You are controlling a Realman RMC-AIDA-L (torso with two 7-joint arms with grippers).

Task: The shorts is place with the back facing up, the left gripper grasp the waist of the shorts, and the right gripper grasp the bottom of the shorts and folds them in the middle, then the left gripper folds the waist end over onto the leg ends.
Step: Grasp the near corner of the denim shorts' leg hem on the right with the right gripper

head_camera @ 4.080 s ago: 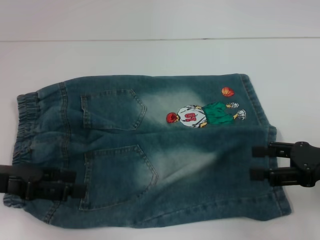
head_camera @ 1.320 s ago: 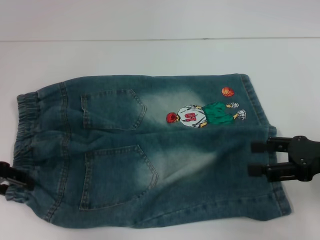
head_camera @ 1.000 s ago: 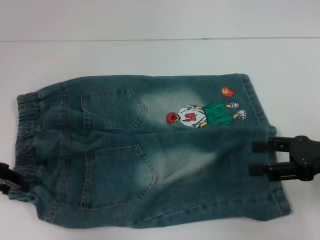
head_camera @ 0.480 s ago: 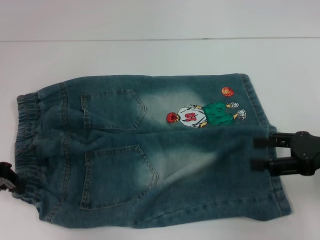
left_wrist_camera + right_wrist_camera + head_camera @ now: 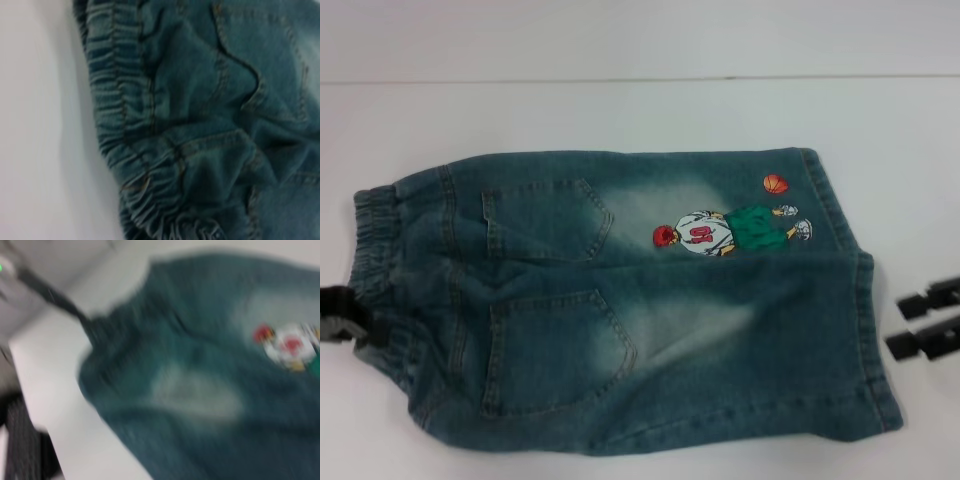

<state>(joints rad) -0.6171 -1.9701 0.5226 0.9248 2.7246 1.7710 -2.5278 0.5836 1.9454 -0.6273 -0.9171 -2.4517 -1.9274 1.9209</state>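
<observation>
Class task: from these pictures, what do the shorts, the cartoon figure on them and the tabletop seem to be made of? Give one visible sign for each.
Blue faded shorts: likely washed denim, with pale worn patches and tan topstitching. Basketball-player figure: looks embroidered or a patch; unclear which. White table: smooth matte surface, material unclear.

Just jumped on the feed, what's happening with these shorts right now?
The denim shorts lie flat on the white table, back pockets up, waist toward the robot's left. The left gripper is at the elastic waistband, where the fabric is bunched. The right gripper is held open above the table just beyond the leg hems, touching nothing. No fold has been made yet.
</observation>
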